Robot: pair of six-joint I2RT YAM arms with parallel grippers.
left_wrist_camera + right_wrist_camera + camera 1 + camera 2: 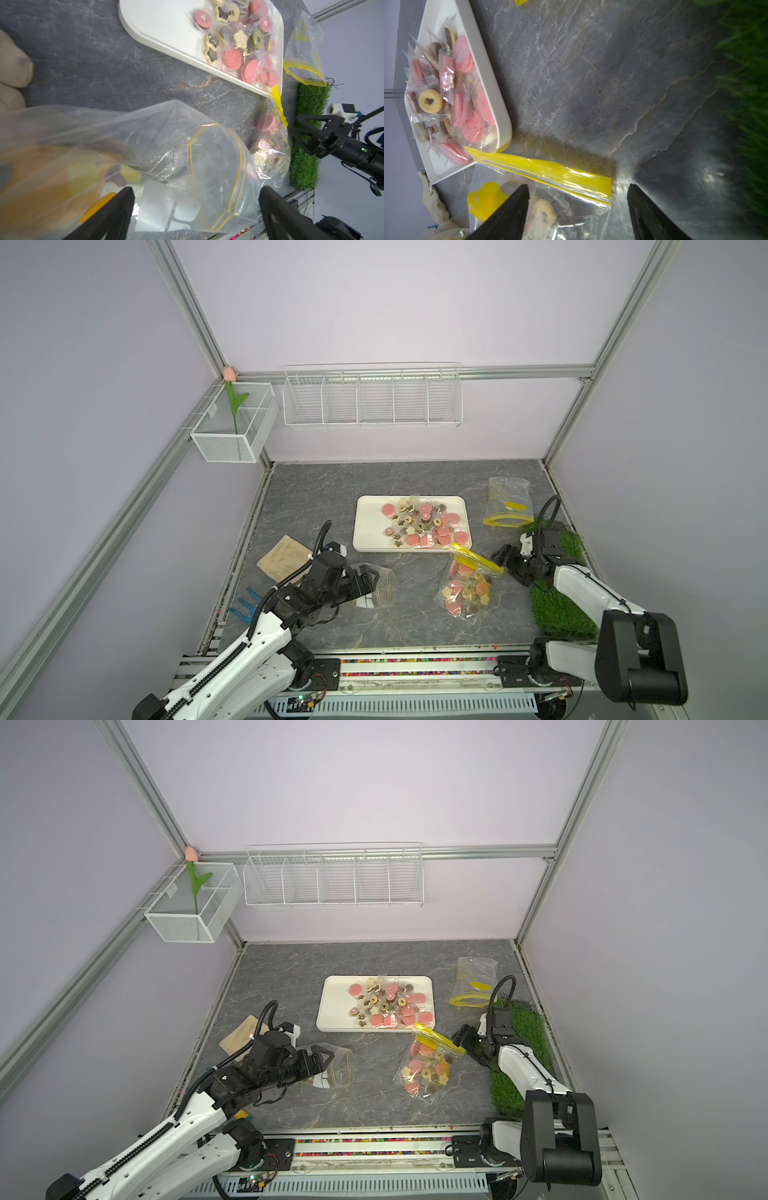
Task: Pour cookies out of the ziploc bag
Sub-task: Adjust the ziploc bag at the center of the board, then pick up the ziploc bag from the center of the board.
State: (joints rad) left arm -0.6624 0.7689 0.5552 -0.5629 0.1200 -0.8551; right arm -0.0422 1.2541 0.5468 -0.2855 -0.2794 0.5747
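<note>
While cookies cover tray, left tool wide, right tool wide at ziploc bag

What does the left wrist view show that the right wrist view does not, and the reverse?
Only left wrist: the open left gripper over a clear bag of white tags. Only right wrist: the yellow slider on the cookie bag up close. Both: tray, cookies, cookie bag, grass mat, open right gripper.
</note>
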